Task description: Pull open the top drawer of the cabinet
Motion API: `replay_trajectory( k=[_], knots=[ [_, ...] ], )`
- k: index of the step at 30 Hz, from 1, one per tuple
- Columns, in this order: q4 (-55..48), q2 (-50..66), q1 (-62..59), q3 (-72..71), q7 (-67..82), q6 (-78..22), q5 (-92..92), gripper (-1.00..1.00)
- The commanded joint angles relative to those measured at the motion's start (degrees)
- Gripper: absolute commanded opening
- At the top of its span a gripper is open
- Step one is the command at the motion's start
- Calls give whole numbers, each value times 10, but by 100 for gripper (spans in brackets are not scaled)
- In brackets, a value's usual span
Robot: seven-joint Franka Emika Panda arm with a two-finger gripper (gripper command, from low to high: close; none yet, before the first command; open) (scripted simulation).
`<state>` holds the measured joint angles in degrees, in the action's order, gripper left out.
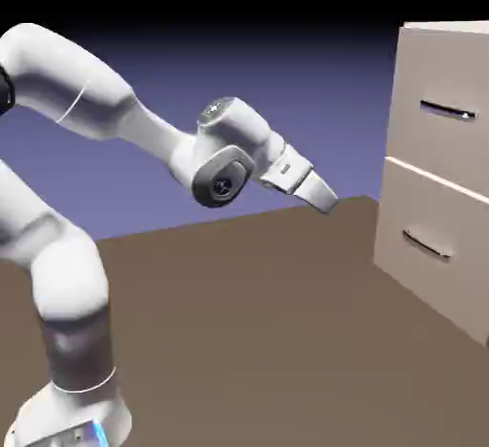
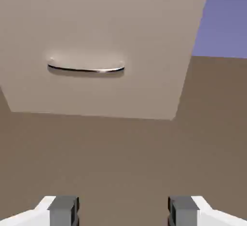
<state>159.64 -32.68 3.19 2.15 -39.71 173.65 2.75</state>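
Note:
The beige cabinet [image 1: 475, 42] stands at the exterior view's right. Its top drawer [image 1: 435, 144] is closed flush, with a thin dark handle [image 1: 447, 111]. My gripper [image 1: 326, 201] hangs in the air well to the left of the cabinet, below the top handle's height, angled down toward it. The hand view shows the lower drawer front [image 2: 144, 32] with its curved handle [image 2: 86, 69], some way ahead. Both grey fingertips [image 2: 63, 211] stand wide apart at the bottom edge. The gripper [image 2: 123, 213] is open and holds nothing.
The identical lower drawer [image 1: 420, 287] with its handle [image 1: 425, 246] sits under the top one, reaching down to the brown table [image 1: 267, 340]. The white arm [image 1: 105, 101] arches from the lower left. Blue-violet backdrop lies behind.

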Motion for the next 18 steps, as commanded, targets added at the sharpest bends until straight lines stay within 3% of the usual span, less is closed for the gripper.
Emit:
replay_trajectory(
  k=[1,18],
  knots=[
    [-11,0,21,18,23,-3,23,0],
    [-203,-4,374,321,411,-54,411,0]
  ],
)
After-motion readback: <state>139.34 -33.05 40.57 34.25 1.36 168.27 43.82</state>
